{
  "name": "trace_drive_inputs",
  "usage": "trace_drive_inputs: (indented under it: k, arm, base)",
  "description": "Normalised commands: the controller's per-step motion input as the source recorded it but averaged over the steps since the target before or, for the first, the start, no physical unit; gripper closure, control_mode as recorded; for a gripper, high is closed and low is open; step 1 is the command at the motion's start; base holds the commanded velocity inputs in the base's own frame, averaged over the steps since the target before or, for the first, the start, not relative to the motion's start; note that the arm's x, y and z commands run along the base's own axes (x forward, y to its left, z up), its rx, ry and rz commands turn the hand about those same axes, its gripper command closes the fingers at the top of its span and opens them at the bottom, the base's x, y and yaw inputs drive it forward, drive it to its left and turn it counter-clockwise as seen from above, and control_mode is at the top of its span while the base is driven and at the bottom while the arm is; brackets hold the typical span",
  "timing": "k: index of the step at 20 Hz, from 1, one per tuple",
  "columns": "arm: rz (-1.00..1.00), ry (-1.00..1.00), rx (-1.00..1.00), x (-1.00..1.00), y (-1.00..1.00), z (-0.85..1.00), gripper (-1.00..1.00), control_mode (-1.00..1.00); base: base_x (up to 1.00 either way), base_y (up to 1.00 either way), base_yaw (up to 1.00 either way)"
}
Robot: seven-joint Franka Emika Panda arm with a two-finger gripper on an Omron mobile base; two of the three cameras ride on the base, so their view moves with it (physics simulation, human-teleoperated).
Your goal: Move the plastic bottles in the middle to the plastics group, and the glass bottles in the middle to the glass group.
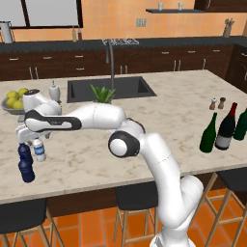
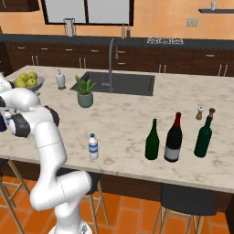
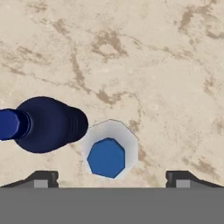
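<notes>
No text, brand, number or sign can be read anywhere. The clear water bottle (image 1: 39, 150) just below the gripper (image 1: 28, 140) carries a pale label, but it shows no legible print. Far off to the gripper's side, the near-black wine bottle (image 2: 173, 138) has a white label that is likewise blank at this sharpness. The water bottle (image 2: 93, 146) standing alone on the counter has a blurred pale label too.
</notes>
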Motion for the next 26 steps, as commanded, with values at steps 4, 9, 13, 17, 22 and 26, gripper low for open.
trace_drive_inputs:
  k: [4, 9, 13, 17, 22, 26]
  arm:
    - [-0.12, -0.16, 0.17, -0.71, -0.82, 0.0, -1.0, -1.0]
    - [-0.12, -0.2, 0.25, -0.78, -0.99, 0.02, -1.0, -1.0]
    - [-0.13, -0.15, 0.26, -0.76, -1.0, 0.0, -1.0, -1.0]
    - [-0.14, -0.12, 0.24, -0.67, -1.0, 0.0, -1.0, -1.0]
    - [-0.18, -0.06, 0.19, -0.5, -1.0, 0.12, -1.0, -1.0]
    - [-0.18, 0.0, 0.09, -0.56, -1.0, 0.54, -1.0, -1.0]
  base:
    - [0.0, 0.0, 0.0]
    - [0.0, 0.0, 0.0]
    - [0.0, 0.0, 0.0]
    - [0.0, 0.0, 0.0]
    - [0.0, 0.0, 0.0]
    - [0.0, 0.0, 0.0]
